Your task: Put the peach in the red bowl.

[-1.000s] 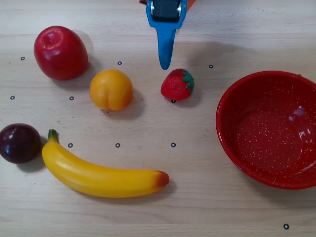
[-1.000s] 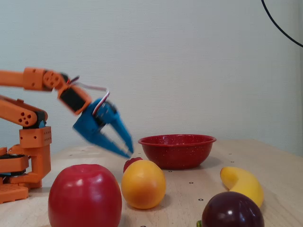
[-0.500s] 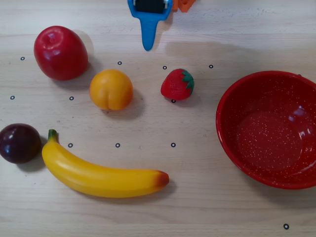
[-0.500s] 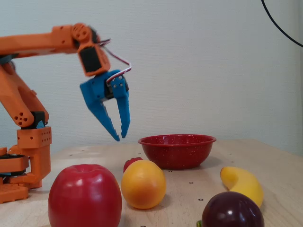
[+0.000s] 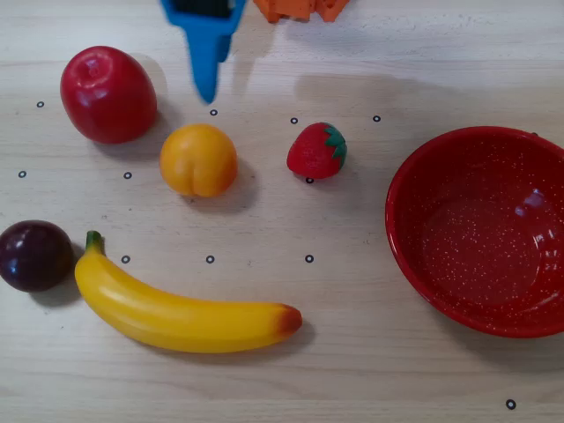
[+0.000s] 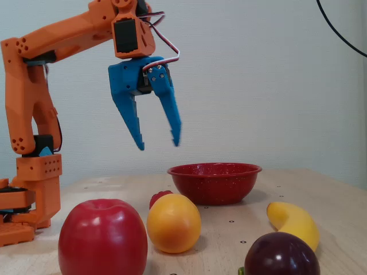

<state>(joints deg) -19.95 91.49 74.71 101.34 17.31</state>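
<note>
Blue plastic fingers now hang parted: your gripper (image 6: 159, 144) has lifted well clear of the table and spread its jaws since a second ago, when they were nearly together and low near the strawberry (image 5: 316, 151). In the overhead view it has also slid toward the table's far-left area, so its tip (image 5: 206, 91) now lies just beyond the peach (image 5: 198, 159). You are lining up for a descent, it seems; nothing is held yet and the task is barely begun.

Your peach (image 6: 174, 223) sits untouched on the pale wood-grain table (image 5: 352, 370), in its left half, between the red apple (image 5: 107, 94) and the strawberry. It is smooth, round, orange-yellow with a faint crease, and likely to roll or slip from hard fingers unless you close across its widest part.

At the right edge stands the red bowl (image 5: 414, 273), glossy, white-speckled, wide and empty. A curved yellow banana (image 5: 176, 313) and a dark plum (image 5: 34, 256) lie nearer the front-left.
</note>
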